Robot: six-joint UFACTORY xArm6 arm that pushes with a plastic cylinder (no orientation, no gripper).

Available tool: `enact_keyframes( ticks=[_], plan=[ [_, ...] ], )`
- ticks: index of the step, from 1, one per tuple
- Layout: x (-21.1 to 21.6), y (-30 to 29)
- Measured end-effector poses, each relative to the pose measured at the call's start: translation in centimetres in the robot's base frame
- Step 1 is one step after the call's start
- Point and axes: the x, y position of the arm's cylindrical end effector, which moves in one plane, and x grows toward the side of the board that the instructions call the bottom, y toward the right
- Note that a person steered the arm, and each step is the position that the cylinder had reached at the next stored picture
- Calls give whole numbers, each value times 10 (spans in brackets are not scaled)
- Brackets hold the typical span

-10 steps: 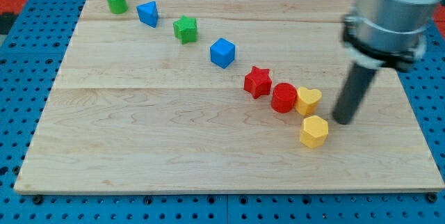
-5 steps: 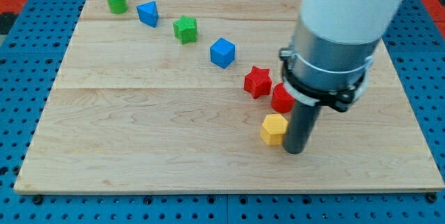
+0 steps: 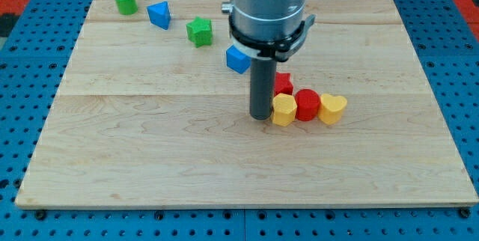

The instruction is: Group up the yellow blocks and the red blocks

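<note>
**Arm: visible parts**

You see a wide grey cylindrical housing, ringed at its base by a black clamp collar with small side lugs. Below it runs a straight dark rod, narrower, ending in my tip (image 3: 260, 117).

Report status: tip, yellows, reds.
My tip at the yellow hexagon's left side. Hexagon, red cylinder, yellow heart in a touching row; red star just behind. Nothing in the way.

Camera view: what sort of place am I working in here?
Most likely a lab test bench for tabletop pushing. A pale wooden board lies on a blue perforated base, small coloured plastic blocks are scattered over it, and my tip rests just left of the yellow hexagonal block.
</note>
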Motion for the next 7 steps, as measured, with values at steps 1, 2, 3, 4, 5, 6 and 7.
enact_keyframes(
  ticks=[1, 2, 3, 4, 5, 6, 7],
  plan=[
    [-17, -54],
    [-58, -68],
    [-71, 5],
    [-68, 18],
    [-51, 23],
    [-39, 46],
    [-42, 25]
  ],
)
